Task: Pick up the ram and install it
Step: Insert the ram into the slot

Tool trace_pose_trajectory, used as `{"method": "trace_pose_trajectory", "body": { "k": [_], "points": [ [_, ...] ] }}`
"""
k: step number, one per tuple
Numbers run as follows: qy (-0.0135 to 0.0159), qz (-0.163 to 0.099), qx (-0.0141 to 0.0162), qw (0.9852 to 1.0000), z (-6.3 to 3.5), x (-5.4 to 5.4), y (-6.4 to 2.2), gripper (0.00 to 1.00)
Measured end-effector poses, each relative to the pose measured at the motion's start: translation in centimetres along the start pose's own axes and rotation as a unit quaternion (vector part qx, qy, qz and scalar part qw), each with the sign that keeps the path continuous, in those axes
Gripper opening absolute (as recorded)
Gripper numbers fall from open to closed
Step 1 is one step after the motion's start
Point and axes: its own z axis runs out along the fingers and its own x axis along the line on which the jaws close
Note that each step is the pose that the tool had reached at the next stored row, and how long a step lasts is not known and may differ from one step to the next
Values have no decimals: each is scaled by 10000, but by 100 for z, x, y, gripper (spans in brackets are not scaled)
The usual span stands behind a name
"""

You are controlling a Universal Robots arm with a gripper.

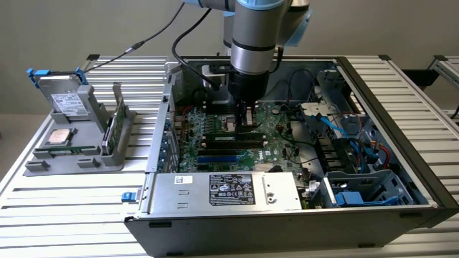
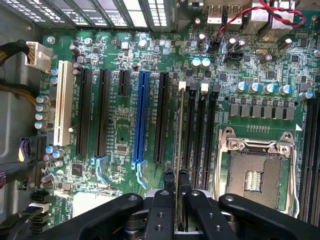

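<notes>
I see the ram [image 2: 178, 130] edge-on in the wrist view, a thin green stick running along the black memory slot [image 2: 188, 125] farthest from the empty processor socket [image 2: 255, 172]. My gripper [image 2: 176, 182] is shut on it, one black finger on each face. I cannot tell whether its lower edge sits in the slot or just above it. In the exterior view my gripper [image 1: 244, 124] reaches straight down into the open computer case [image 1: 401, 161], over the memory slots in the middle of the motherboard [image 1: 215, 150].
A grey holder [image 1: 72, 145] at the exterior view's left carries a hard drive [image 1: 68, 99], a silver processor chip [image 1: 59, 137] and an upright green card [image 1: 115, 126]. The power supply [image 1: 229, 189] lies along the case front. Cables [image 1: 344, 134] crowd the case's right side.
</notes>
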Motion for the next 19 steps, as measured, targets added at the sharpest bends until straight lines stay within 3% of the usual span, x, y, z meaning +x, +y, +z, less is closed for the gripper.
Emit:
{"method": "trace_pose_trajectory", "body": {
  "k": [19],
  "points": [
    [1, 1, 6, 10000, 68, -6, -6, 14]
  ]
}}
